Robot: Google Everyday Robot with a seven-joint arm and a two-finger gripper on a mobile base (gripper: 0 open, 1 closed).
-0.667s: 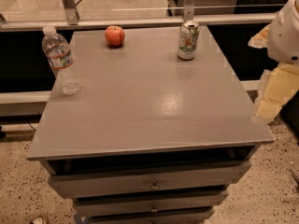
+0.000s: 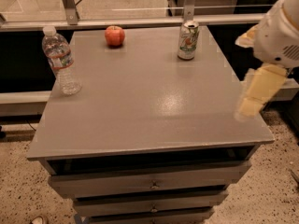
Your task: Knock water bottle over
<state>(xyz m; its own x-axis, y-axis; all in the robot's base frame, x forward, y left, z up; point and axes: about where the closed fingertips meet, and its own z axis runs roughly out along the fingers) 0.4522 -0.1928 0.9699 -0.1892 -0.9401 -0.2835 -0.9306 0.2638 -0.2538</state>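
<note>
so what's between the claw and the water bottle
Only bare grey tabletop, in the camera view. The claw is at its right edge, the clear ribbed plastic water bottle at its left; red apple and green-and-white can sit farther back.

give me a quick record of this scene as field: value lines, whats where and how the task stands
surface: grey cabinet top, with drawers below
water bottle: upright, by the left edge, toward the back
apple: near the back edge, left of centre
drink can: upright, back right
gripper: at the right edge of the top, toward the front, apart from all three items and across the top from the bottle
task state: bottle not yet knocked over
</note>
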